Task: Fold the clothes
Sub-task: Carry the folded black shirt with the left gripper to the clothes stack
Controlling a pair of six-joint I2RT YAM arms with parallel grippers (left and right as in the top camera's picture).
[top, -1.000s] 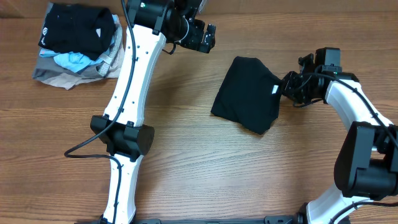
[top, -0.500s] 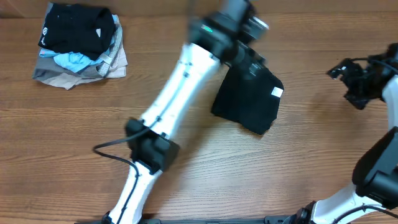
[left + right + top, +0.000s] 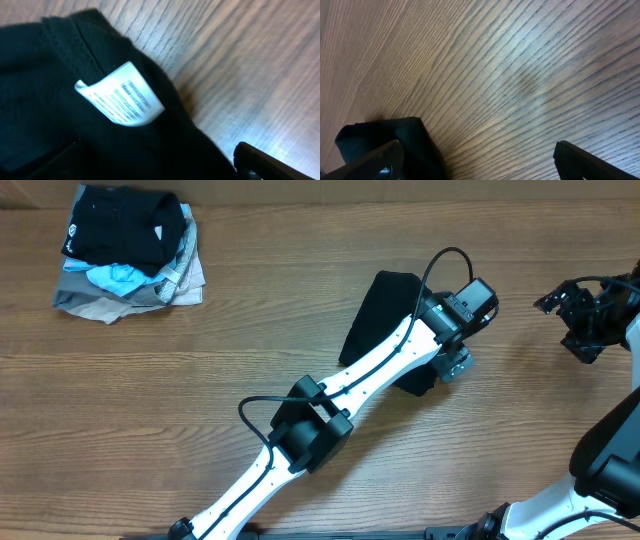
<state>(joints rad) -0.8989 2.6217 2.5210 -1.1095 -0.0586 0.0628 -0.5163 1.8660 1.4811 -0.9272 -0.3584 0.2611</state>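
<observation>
The clothes (image 3: 382,310) are one black garment, folded into a compact shape right of the table's middle. My left arm reaches across it, and the left gripper (image 3: 450,330) hangs low over its right edge. In the left wrist view the garment (image 3: 45,85) fills the left side, with its white label (image 3: 122,97) curling up. The left gripper (image 3: 160,170) is open and straddles that edge. Away from the cloth, my right gripper (image 3: 562,325) is open over bare wood at the far right. The right wrist view shows only a corner of the garment (image 3: 407,137) beside the open right gripper (image 3: 480,165).
A pile of folded pieces (image 3: 125,250) in black, light blue, grey and beige lies at the table's back left corner. The left arm's elbow (image 3: 310,425) stands over the wooden table (image 3: 250,340) in front of the garment.
My left arm swung from the back of the table across the garment to its labelled right edge. The right gripper let go of that edge, opened and pulled away to the right.
</observation>
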